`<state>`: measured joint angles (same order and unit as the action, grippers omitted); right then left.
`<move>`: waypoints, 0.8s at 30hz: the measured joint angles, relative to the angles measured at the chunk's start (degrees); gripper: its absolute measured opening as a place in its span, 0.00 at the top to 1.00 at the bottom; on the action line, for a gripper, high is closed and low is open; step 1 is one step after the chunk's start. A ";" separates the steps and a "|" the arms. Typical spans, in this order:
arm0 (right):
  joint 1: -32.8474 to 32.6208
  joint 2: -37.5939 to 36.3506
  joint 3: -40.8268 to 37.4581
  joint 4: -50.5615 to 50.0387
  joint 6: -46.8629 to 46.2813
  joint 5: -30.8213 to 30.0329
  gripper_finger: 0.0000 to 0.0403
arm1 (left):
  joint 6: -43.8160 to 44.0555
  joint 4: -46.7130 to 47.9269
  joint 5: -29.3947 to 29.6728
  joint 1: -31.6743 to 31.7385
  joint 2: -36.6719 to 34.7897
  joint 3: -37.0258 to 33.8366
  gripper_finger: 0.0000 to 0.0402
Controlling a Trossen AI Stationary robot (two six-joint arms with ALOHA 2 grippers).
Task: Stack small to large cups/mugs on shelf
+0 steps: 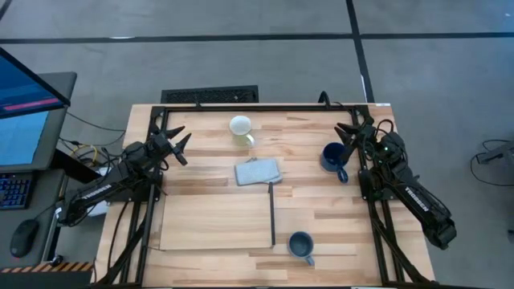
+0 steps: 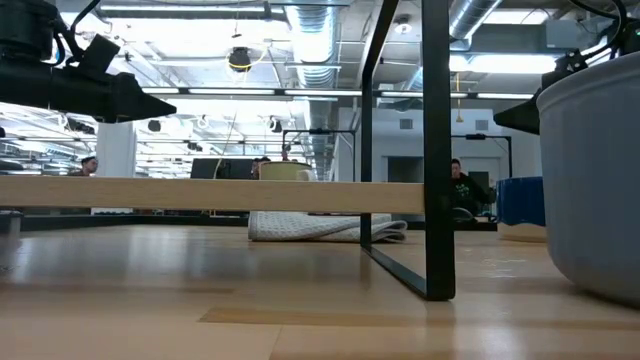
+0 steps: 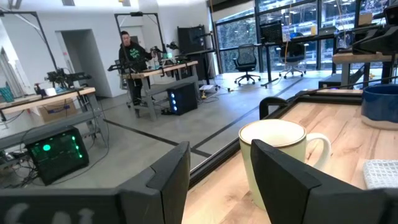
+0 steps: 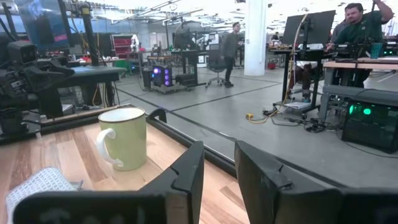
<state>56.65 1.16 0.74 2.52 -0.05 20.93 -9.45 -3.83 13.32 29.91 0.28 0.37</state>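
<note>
Mugs stood apart on the wooden counter: a cream-white ceramic mug at 12 o'clock, a dark navy mug at 3, a small grey-blue mug at 5. Likely rigid, slick, breakable; best pinched across the rim. The left hand hovered, fingers apart, at 10; the right hand, fingers narrowly parted and empty, hovered just beside the navy mug.

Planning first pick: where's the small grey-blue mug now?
High view: small grey-blue mug upright on the tabletop near the front edge, just right of the shelf's black strip.
</note>
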 joint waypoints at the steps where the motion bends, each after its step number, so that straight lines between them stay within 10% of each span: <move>1: 0.01 -0.01 -0.01 0.00 0.01 0.00 0.72 | 0.00 -0.01 0.00 0.01 -0.01 0.00 0.59; 24: 0.00 0.01 0.01 0.00 0.01 0.00 0.72 | 1.33 0.00 0.03 0.02 0.01 0.00 0.59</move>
<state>56.65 1.17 0.75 2.52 -0.04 20.93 -8.12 -3.82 13.36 29.93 0.30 0.37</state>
